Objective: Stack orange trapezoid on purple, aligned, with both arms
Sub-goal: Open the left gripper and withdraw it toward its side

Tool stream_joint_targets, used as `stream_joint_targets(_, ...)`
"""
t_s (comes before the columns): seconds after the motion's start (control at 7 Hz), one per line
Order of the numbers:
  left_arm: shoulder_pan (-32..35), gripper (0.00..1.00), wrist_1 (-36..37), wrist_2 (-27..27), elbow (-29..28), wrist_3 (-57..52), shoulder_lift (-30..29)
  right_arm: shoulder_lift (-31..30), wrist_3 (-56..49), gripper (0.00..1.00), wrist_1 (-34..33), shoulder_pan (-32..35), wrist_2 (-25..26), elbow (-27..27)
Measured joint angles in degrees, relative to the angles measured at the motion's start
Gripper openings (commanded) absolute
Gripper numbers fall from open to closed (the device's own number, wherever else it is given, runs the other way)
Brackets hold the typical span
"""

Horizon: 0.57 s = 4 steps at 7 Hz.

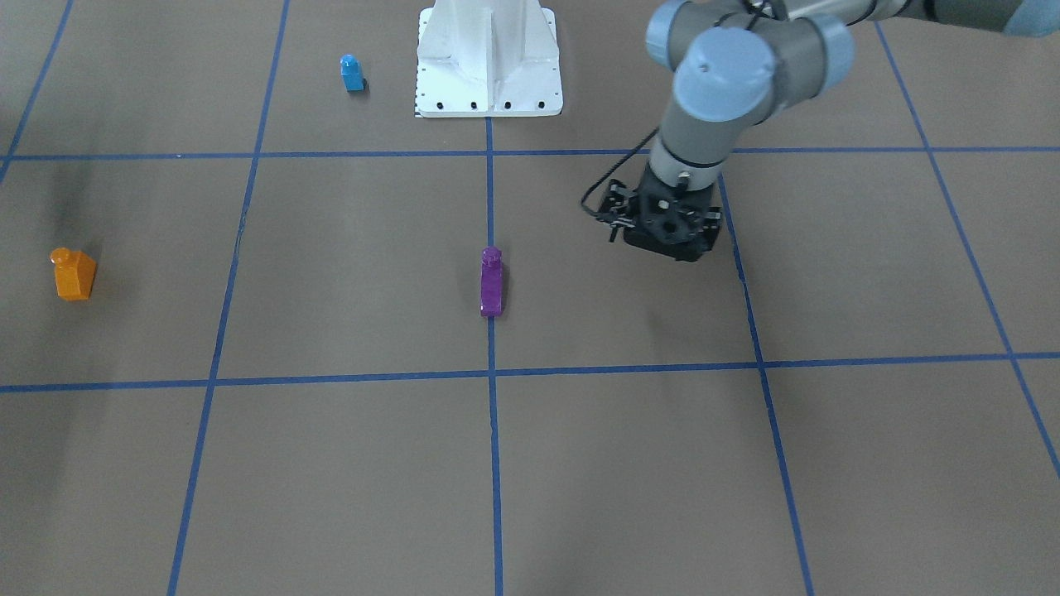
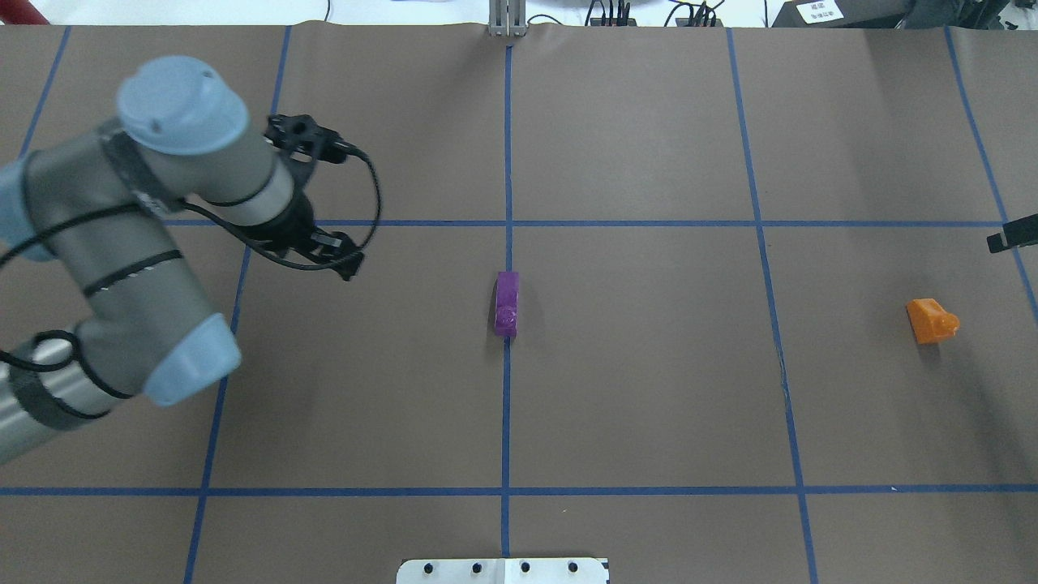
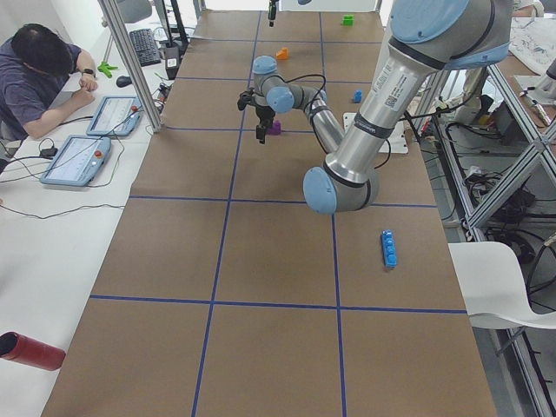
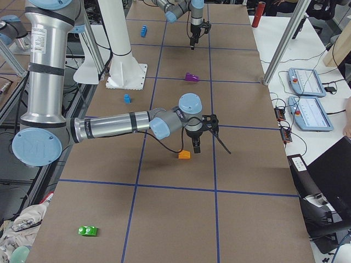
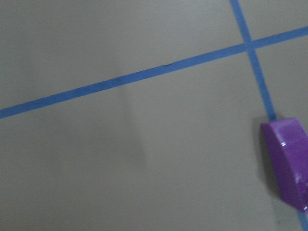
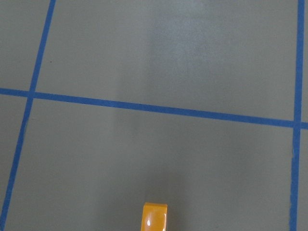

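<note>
Counter (image 2: 649, 389) of brown paper with blue tape lines carries everything. The left arm (image 2: 146, 243) reaches over its own half. The right arm (image 4: 109, 126) lies stretched over the other half. The left claw (image 1: 667, 228) points down and stands apart from the purple (image 2: 507, 302), on the robot's left of it. The right claw (image 4: 196, 143) hangs high, off to the side of the orange trapezoid (image 2: 931, 320). For both claws the jaws are wide open.

The purple sits on the middle tape line. The orange trapezoid sits well apart from it, on the robot's right side, and nothing touches it.

Both bricks look light and stiff, so I judge they will not bend or break under a firm grip. Their glossy plastic is probably slippery, and the sloped side would push the pads off. It is better to take the orange one by its two flat, parallel sides, with the underside free for the stud of the purple. The purple should be steadied low, with its stud uncovered.

No container shows in these views. A small blue brick (image 1: 352, 73) stands apart.
</note>
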<state>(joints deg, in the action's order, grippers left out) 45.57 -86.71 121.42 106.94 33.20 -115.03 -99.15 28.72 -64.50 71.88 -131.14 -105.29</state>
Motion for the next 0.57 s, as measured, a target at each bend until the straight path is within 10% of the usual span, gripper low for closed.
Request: stream_joint_targets(0.57,20.2,1.0,0.1,10.7,3.2,-26.8,16.4,-2.6,6.0,1.0,3.7,-8.1,6.7,0.6)
